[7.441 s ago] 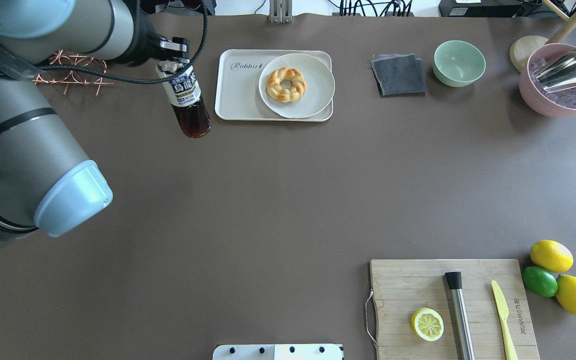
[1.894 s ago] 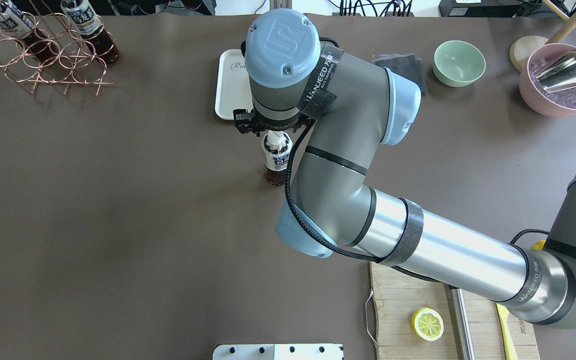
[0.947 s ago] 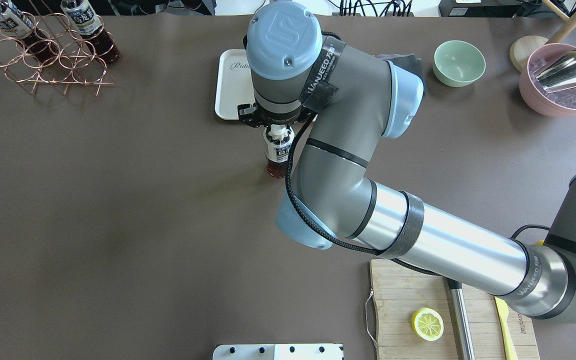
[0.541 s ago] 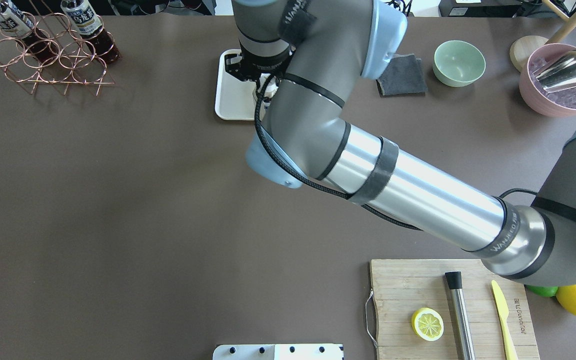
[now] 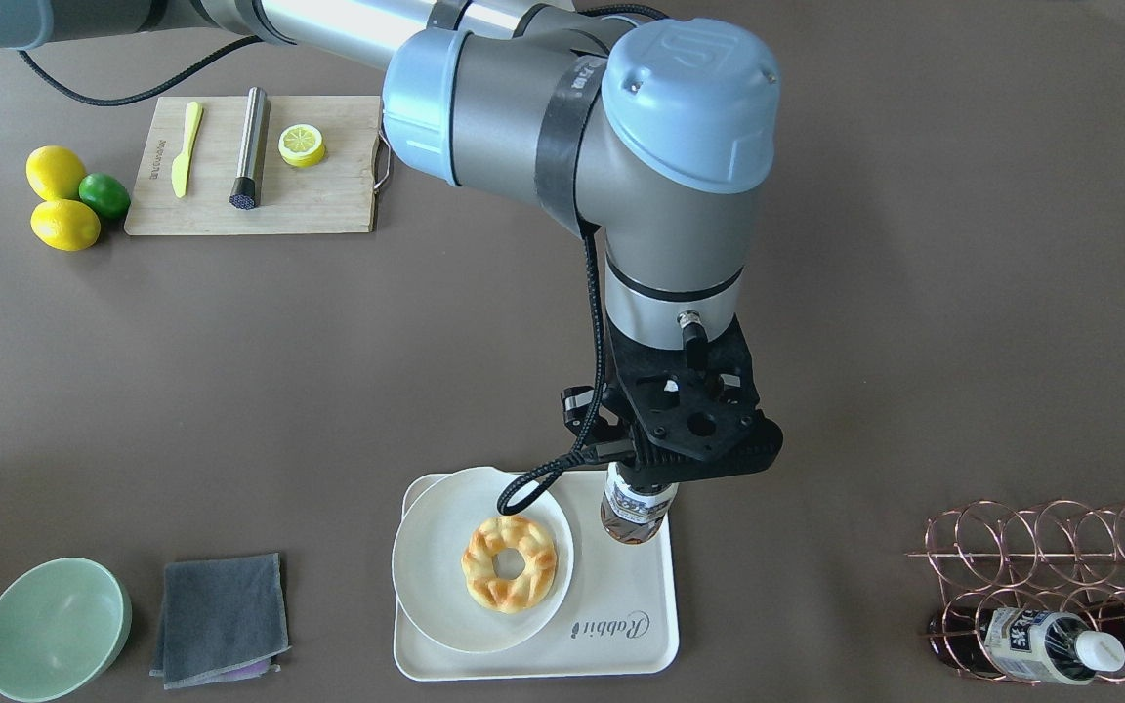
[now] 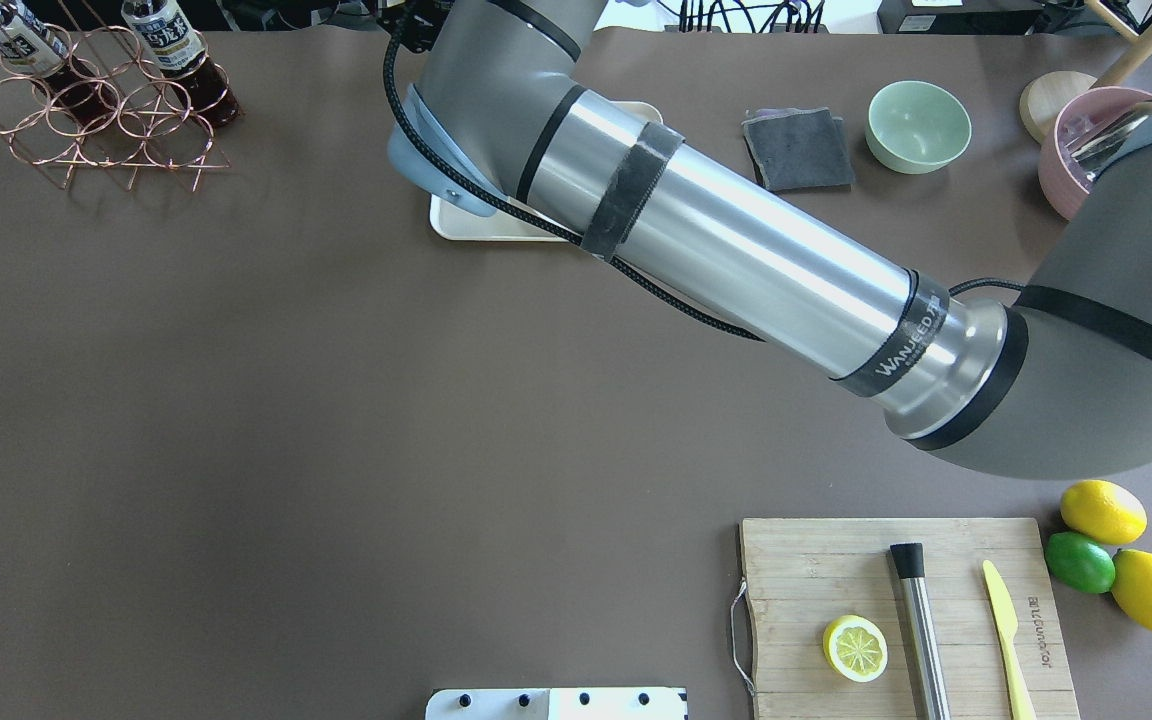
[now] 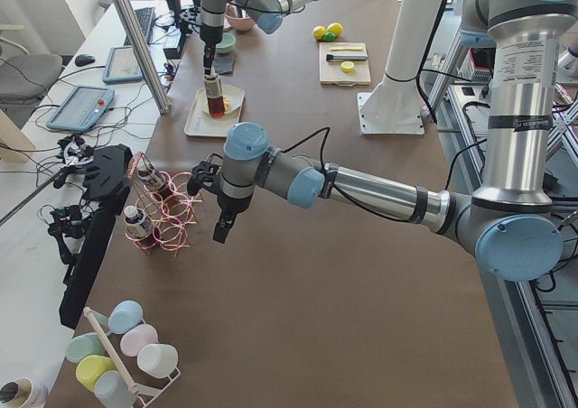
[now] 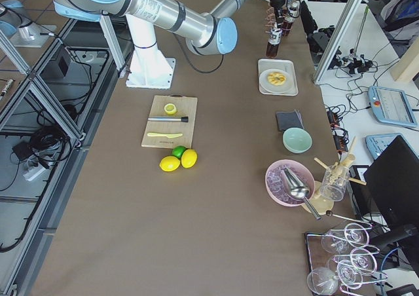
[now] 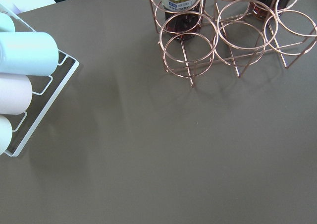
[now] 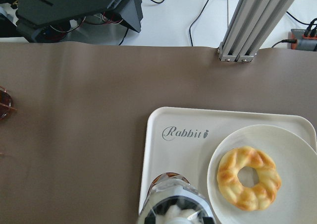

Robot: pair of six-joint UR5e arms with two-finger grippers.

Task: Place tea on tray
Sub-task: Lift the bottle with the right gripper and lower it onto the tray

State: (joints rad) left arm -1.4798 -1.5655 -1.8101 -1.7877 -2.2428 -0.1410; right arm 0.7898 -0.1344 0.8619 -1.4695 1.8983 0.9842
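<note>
Front-facing exterior: my right hand point(image 5: 652, 469) clamps tea bottle point(image 5: 635, 516) upright.
Tray point(image 5: 621, 625): bare strip right of plate point(image 5: 431, 586) fits it.

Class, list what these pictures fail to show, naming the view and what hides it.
1. Overhead: the right arm covers the tea bottle, the right gripper and most of the tray.
2. Front view: the black mount hides whether the gripper grips the bottle.
3. Left side view: the right gripper is too small to judge.

Before me: braided golden doughnut point(image 5: 510, 563) on round white plate point(image 5: 426, 586); folded grey cloth point(image 5: 221, 618) beside pale green bowl point(image 5: 55, 628); wooden cutting board point(image 5: 328, 200) beside 2 yellow lemons point(image 5: 56, 172), 1 green lime point(image 5: 104, 195).
</note>
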